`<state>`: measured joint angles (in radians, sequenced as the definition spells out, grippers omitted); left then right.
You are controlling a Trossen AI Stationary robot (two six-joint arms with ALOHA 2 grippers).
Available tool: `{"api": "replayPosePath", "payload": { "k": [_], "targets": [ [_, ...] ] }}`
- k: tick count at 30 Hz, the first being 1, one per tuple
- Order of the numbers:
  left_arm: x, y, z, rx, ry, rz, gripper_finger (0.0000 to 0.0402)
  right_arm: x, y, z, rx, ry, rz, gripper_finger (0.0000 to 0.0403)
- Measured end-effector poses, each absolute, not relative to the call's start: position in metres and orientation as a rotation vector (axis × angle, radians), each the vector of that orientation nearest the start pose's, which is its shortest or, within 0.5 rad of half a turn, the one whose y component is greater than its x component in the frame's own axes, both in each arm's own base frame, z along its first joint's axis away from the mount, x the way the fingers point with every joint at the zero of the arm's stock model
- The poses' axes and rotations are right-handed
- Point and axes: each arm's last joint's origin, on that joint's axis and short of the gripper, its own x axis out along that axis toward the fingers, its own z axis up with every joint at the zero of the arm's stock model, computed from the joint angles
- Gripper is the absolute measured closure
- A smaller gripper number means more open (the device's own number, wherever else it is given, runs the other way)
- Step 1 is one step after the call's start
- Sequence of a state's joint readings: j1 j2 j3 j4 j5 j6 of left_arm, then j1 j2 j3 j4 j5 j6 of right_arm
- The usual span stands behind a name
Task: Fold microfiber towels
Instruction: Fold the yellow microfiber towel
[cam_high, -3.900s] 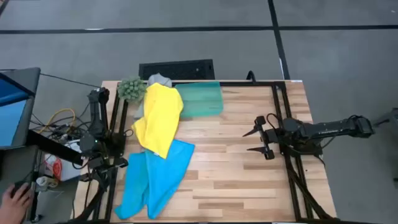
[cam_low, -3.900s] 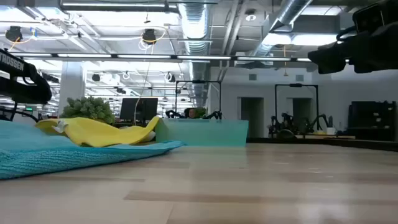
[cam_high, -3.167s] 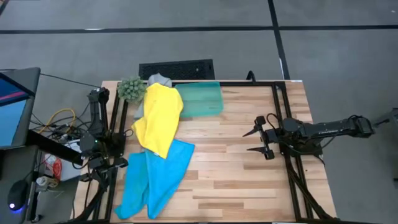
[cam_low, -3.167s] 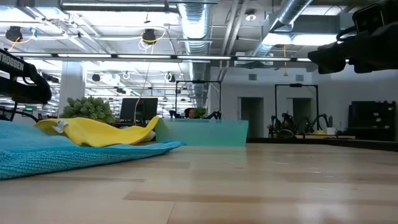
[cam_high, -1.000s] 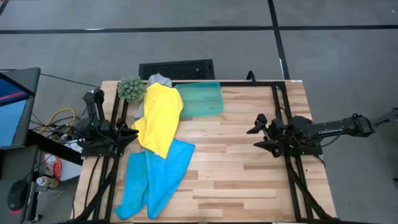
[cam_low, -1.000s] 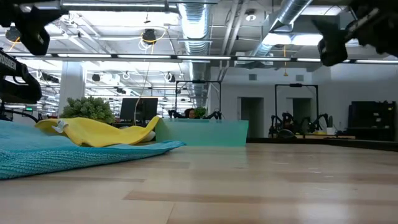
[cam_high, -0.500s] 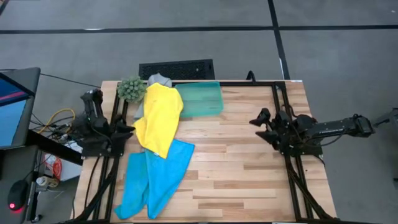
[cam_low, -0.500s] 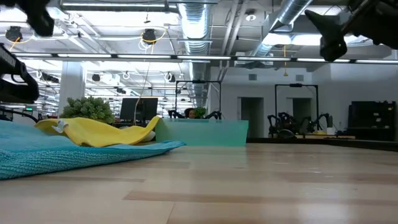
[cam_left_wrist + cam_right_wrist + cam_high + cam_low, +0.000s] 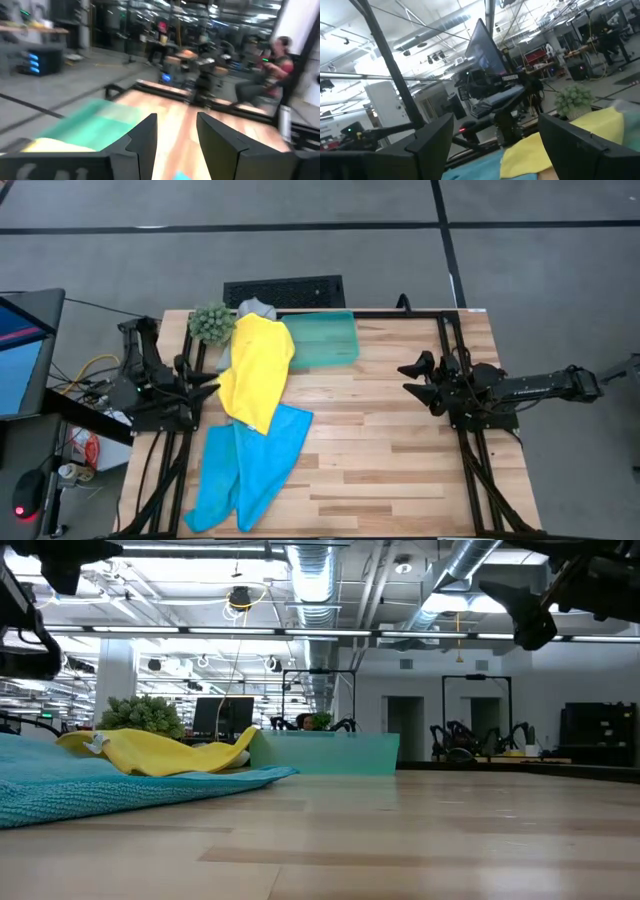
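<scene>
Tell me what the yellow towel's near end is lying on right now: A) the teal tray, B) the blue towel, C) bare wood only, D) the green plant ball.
B: in the high view the yellow towel runs down the table's left side and its near end overlaps the top of the blue towel; the teal tray and plant ball sit beside its far end.

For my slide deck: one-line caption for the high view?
Yellow towel overlapping blue towels on the table, both arms at its sides, nothing held.
</scene>
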<state>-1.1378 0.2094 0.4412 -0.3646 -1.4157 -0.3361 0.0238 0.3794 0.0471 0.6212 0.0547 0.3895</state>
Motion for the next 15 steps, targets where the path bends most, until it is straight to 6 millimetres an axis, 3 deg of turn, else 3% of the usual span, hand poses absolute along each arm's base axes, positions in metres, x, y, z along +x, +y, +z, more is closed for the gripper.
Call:
{"api": "replayPosePath", "payload": {
  "k": [3,9,15],
  "targets": [
    [0.056,-0.050,0.268,-0.253,0.012,0.124,0.0271,0.119,0.001,0.206,0.370,-0.292,0.022,0.0088],
    [0.069,-0.069,0.315,-0.223,-0.088,-0.264,0.0271,0.118,0.000,0.206,0.345,-0.303,-0.009,0.0088],
    [0.096,-0.085,0.341,-0.128,0.139,-0.266,0.0271,0.118,0.000,0.207,0.345,-0.303,-0.009,0.0088]
  ]
}}
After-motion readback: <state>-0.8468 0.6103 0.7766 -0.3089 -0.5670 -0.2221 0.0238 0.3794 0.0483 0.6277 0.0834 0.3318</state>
